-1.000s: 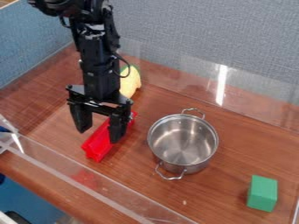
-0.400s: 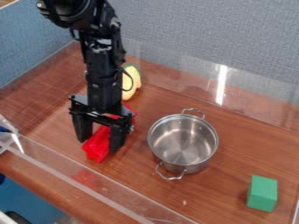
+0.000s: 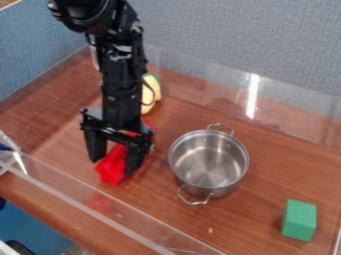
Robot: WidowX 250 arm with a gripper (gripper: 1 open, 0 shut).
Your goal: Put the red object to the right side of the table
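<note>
Your claw (image 3: 116, 154): spread open over the red block (image 3: 112, 165)
Pot (image 3: 209, 162): right of the block
Green cube (image 3: 298, 220): near the surface's (image 3: 246, 224) right edge

Arm and hand (image 3: 118, 157) shifted slightly right, red block (image 3: 112, 165) more covered

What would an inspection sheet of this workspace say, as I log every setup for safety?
Surface: brown wood-grain table, clear low walls around
Job's things: red block, between the fingers, left of the pot
Clutter: steel pot; green block; yellow object, partly behind the arm
Gripper: fingers open, astride the block
Cables: thin black loop beside the arm
Surroundings: grey wall behind, blue panel at left
</note>
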